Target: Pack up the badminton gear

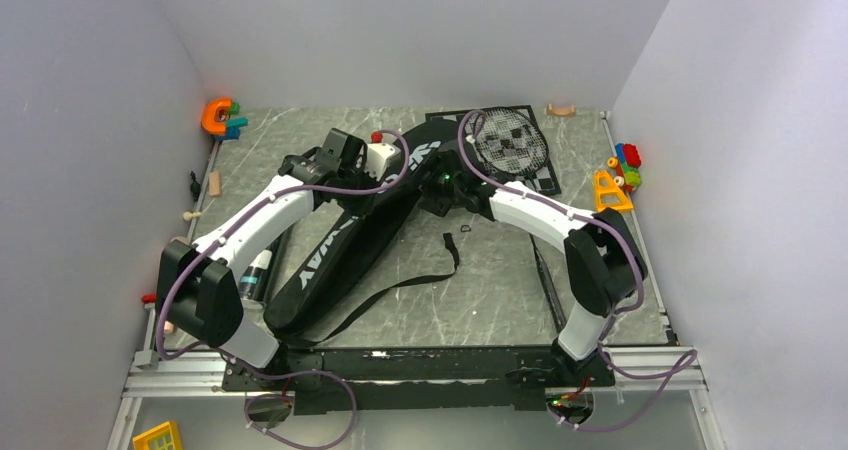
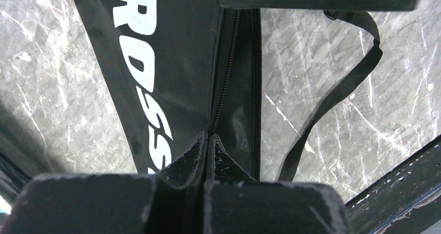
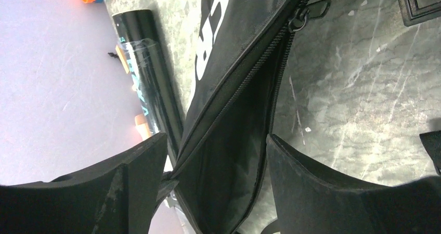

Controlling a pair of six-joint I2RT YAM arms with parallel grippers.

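Racket bag [image 2: 171, 62]: your left gripper [image 2: 209, 140] was clamped on its zip edge, and your right gripper [image 3: 216, 143] stood spread over the mouth. Thin fabric could slip, collapsing the opening.

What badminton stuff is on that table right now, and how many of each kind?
racket bag: 1
racket: 1
dark tube: 1
Total: 3
No shuttlecocks show in these views.

An orange toy [image 1: 217, 116] sits at the upper left of the marbled counter [image 1: 500, 290]. A chessboard [image 1: 546, 178] lies right of upper centre. Colourful toys [image 1: 620, 175] cluster near the right edge.
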